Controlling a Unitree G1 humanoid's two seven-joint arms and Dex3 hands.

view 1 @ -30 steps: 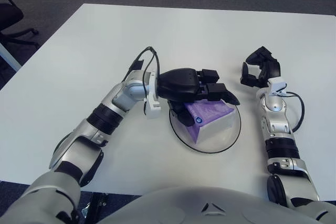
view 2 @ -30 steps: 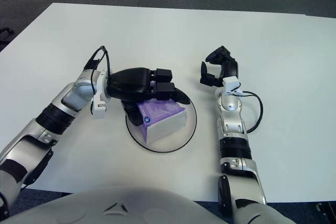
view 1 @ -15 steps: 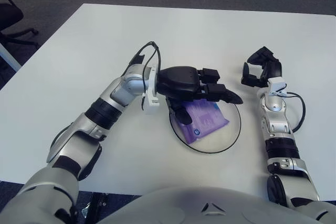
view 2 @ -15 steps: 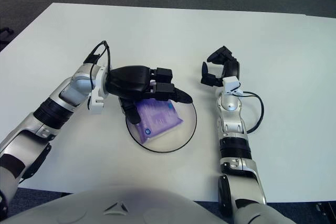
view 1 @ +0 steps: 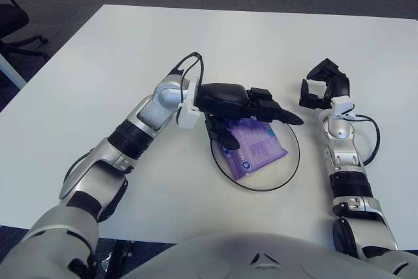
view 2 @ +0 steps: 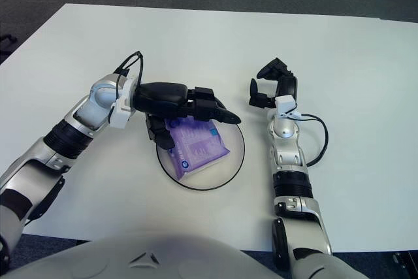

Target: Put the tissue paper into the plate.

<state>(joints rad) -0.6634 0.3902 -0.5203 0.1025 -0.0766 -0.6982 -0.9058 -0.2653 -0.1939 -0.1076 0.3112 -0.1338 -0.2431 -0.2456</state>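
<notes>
A purple tissue paper pack point(view 1: 256, 149) lies flat inside the round clear plate point(view 1: 287, 168) with a dark rim, near the table's front middle. My left hand point(view 1: 245, 112) hovers over the pack's far left part, fingers spread and extended, thumb down at the plate's left rim, holding nothing. The pack also shows in the right eye view point(view 2: 198, 147). My right hand point(view 1: 321, 86) rests on the table right of the plate, fingers relaxed and empty.
The white table point(view 1: 130, 50) stretches far behind and to the left of the plate. Its front edge runs close below the plate. A dark chair point(view 1: 13, 24) stands on the floor at far left.
The left hand has let go of the tissue pack, which dropped from tilted to flat in the plate. The fingers have spread and lifted slightly. The right hand has not moved.
</notes>
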